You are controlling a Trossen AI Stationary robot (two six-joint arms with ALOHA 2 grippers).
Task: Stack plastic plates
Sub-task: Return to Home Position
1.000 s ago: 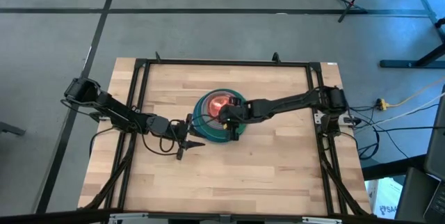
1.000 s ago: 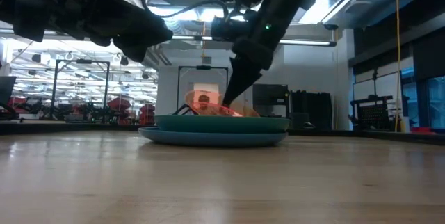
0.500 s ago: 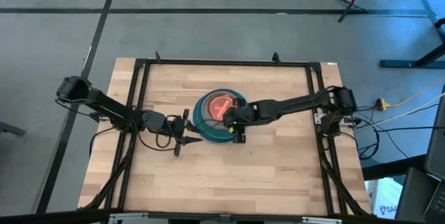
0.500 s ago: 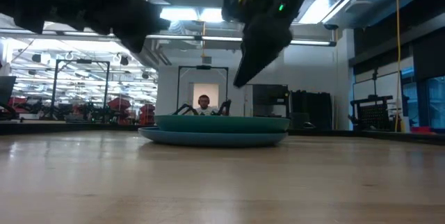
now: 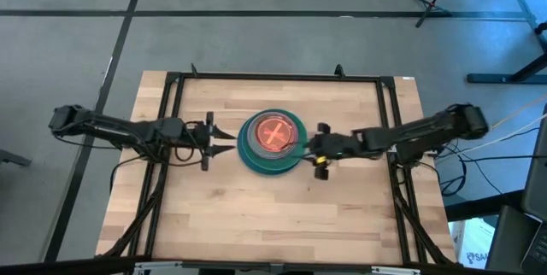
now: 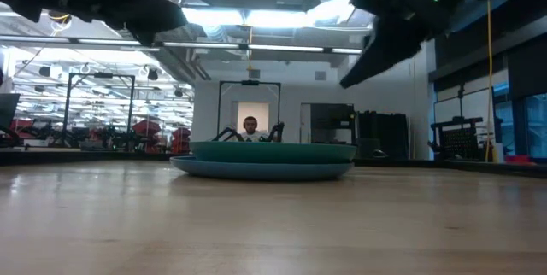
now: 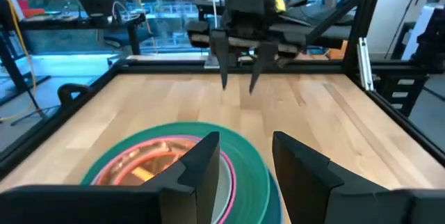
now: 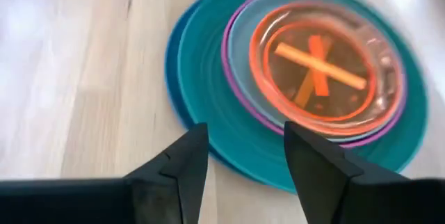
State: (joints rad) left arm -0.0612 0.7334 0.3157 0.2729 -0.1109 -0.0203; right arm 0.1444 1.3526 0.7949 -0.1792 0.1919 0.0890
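High view, the pile: the plastic plates (image 5: 253, 157) sit in one stack at the middle of the worktop (image 5: 282, 215), well clear of every edge, with the orange plate (image 5: 272, 131) uppermost.
Layers, as far as I can see: a blue rim at the bottom, a wide teal-green one above it, a magenta rim, then paler layers under the orange. I cannot count every plate.
My left gripper (image 5: 229, 137): just beside the stack on the side towards the worktop's left edge, above the wood, fingers spread and holding nothing.
My right gripper (image 5: 312, 145): just beside the stack on the side towards the right edge, fingers likewise spread and empty.
Step in hand: I judge the stacking done, since no plate lies loose on the worktop. What is left is taking both arms home.
Next move calls for: drawing each arm towards its own side edge, high enough that no finger catches a rim. Nothing needs gripping.
Risk: light plastic plates would likely slide if nudged.
Writing: none that I can read. The only mark is an orange cross across the top plate's middle, and I make out no brand or label on the arms or the worktop.
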